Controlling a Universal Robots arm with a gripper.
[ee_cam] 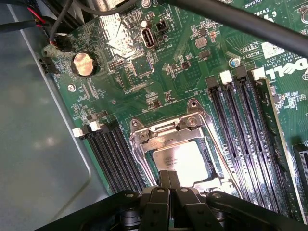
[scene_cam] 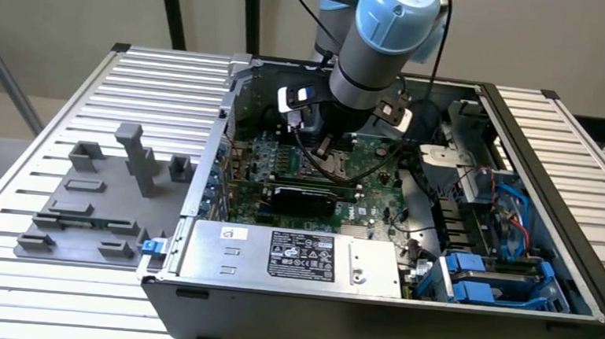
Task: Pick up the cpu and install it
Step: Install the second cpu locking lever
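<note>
**Pincer over the socket, cpu seated below**

The arm (scene_cam: 379, 40) reached down into the open computer case (scene_cam: 378, 316) and hung over the green motherboard (scene_cam: 375, 201), its wrist low above the middle of the board. In the wrist view the gripper (ee_cam: 169, 179) had its two dark fingers pressed together — jaws closed, nothing pinched between them. Right at those fingertips lay the cpu (ee_cam: 185, 161), its silvery top catching the light, flat inside the metal socket frame (ee_cam: 166, 132) on the board. The tips met just over the chip's near edge; whether they actually touched the metal could not be told.

Black memory slots (ee_cam: 118, 156) ran along either side of the socket, and a round coin battery (ee_cam: 83, 63) gleamed farther off on the board. A thick black cable (ee_cam: 240, 21) crossed the wrist view above it all.

Outside the case — on the exterior view's left — the grey plastic fixture blocks (scene_cam: 101, 197) sat on the slatted table (scene_cam: 76, 93), well apart from the arm. The silver power supply (scene_cam: 287, 255) lay along the case's near side.
</note>
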